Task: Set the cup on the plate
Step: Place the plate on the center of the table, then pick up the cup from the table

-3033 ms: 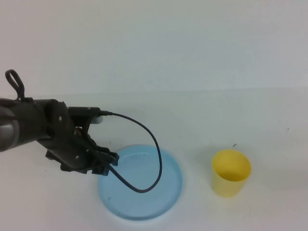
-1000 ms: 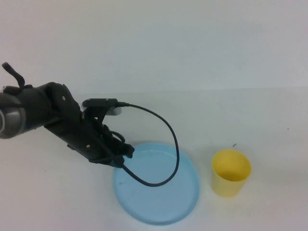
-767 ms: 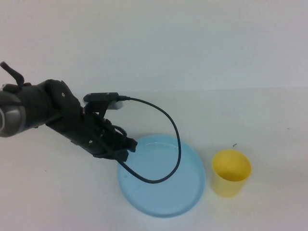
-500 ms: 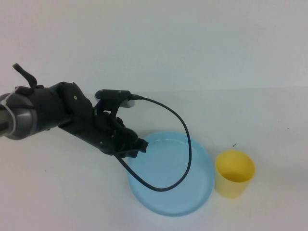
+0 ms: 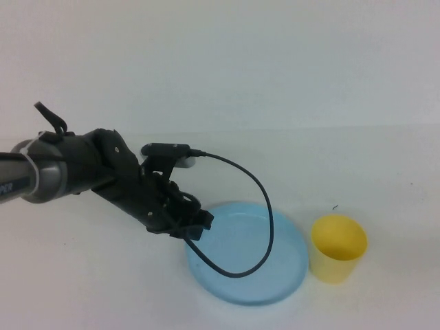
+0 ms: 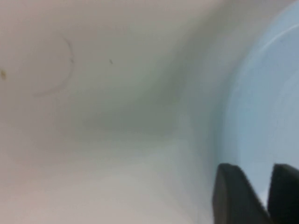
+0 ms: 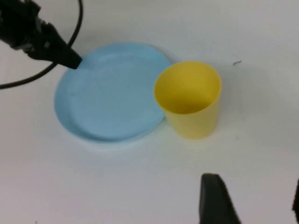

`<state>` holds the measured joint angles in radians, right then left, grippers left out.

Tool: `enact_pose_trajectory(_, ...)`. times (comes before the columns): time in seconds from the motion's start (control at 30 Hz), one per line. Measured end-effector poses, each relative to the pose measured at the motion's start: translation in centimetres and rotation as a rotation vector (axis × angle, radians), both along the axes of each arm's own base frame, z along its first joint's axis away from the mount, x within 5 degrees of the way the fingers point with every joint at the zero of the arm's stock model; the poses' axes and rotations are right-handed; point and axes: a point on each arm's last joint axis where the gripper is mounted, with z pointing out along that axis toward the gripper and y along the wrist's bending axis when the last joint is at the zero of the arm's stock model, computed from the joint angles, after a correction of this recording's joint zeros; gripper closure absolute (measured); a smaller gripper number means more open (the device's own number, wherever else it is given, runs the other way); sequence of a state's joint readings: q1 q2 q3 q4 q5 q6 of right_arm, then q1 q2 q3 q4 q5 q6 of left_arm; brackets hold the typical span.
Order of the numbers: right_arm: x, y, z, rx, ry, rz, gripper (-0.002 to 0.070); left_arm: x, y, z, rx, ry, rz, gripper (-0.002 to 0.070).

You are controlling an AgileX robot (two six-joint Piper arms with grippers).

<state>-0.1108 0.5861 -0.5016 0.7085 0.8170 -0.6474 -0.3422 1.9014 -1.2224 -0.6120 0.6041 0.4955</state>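
The light-blue plate lies flat on the white table at the front, also in the right wrist view. The yellow cup stands upright on the table just right of the plate, its side against or almost against the plate's rim. My left gripper is low at the plate's left rim. Its fingertips stand slightly apart, with blue plate showing between them. My right gripper is out of the high view. It hovers open on the near side of the cup, holding nothing.
A black cable loops from the left wrist over the plate. The left arm reaches in from the left edge. A pale wall rises behind the table.
The left gripper dragged the plate to the right until it reached the cup, and the cup shifted slightly right. The left fingers have since parted at the rim.
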Motion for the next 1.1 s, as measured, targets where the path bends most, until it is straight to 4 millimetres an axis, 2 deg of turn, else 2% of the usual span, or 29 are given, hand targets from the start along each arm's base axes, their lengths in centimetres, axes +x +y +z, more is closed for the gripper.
enact_pose_trajectory(0.1,0.0,0.1,-0.2,0.002,0.028,0.019,0.0318,0.1,-0.1,-0.1,-0.012,0.009,0.021,0.0305)
enact_pose_trajectory(0.23,0.2,0.2,0.1,0.0,0.037,0.035,0.0318,0.0,0.2,1.6,-0.011,-0.049,0.024,0.03)
enact_pose_trajectory(0.37,0.7,0.3,1.3,-0.012,0.025,0.066,0.0318,-0.7,1.0,6.0,0.015,-0.217,-0.001,0.0333)
enact_pose_trajectory(0.5,2.0,0.5,2.7,-0.014,0.048,0.118,0.0318,-2.6,2.2,11.6,0.026,-0.4,0.004,0.046)
enact_pose_trajectory(0.67,4.4,0.9,3.8,-0.01,0.09,0.167,0.0318,-7.4,4.3,19.4,0.016,-0.654,-0.004,0.0665)
enact_pose_trajectory(0.8,6.3,1.3,3.9,-0.032,0.126,0.199,0.0318,-12.4,6.4,23.7,-0.002,-0.849,0.02,0.0673)
enact_pose_trajectory(0.93,8.2,2.0,2.7,-0.079,0.17,0.233,0.0318,-17.6,8.5,25.1,-0.018,-1.001,0.051,0.0673)
enact_pose_trajectory(1.03,9.4,2.7,1.4,-0.133,0.205,0.256,0.0318,-21.2,9.8,24.5,-0.027,-1.056,0.059,0.0673)
enact_pose_trajectory(1.1,10.1,3.2,0.7,-0.163,0.202,0.256,0.0318,-22.8,10.4,23.2,-0.024,-1.06,0.059,0.0673)
